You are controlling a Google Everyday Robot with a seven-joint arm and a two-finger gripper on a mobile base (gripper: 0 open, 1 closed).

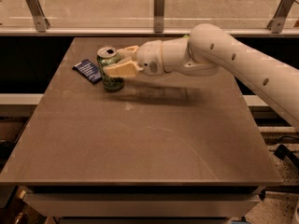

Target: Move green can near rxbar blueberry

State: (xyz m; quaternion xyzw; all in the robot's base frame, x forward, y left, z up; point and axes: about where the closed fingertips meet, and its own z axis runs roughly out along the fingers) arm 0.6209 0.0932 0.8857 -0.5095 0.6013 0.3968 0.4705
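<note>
green can (pixel 112 81) upright on table (pixel 149 143), at the opening jaws, just beside rxbar blueberry (pixel 88 71)

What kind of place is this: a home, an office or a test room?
Probably a robot test area. A plain brown table stands against a glass railing with metal brackets, and a white robot arm reaches over it, its pincer opening at the green can beside the rxbar blueberry.

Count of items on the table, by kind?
Cans: 1, green can, gripper opening by it at the far left of the table.
Bars: 1, blue bar just left of the can.
Total: 2
</note>
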